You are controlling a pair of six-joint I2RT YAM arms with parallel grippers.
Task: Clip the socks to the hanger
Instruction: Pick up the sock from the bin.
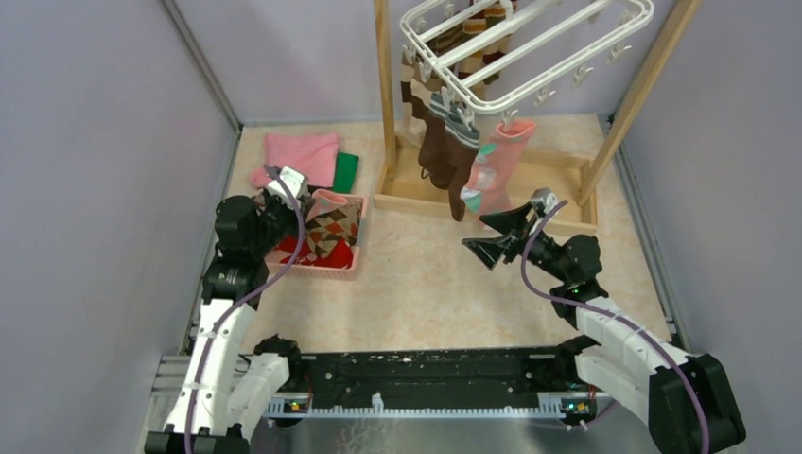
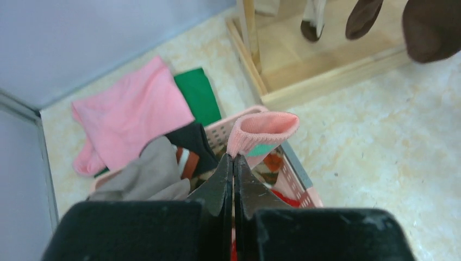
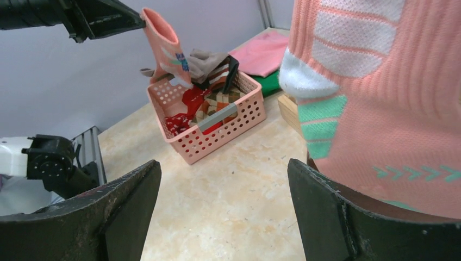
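Pink sock (image 2: 263, 130), cuff clamped between the tips of the left end effector (image 2: 234, 163), above the basket (image 2: 305, 191).

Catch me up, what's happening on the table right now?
The left gripper is shut on the cuff of a pink sock, held up over the pink basket. The right gripper is open beside a second pink sock already clipped to the hanger, next to brown and striped socks hanging there.
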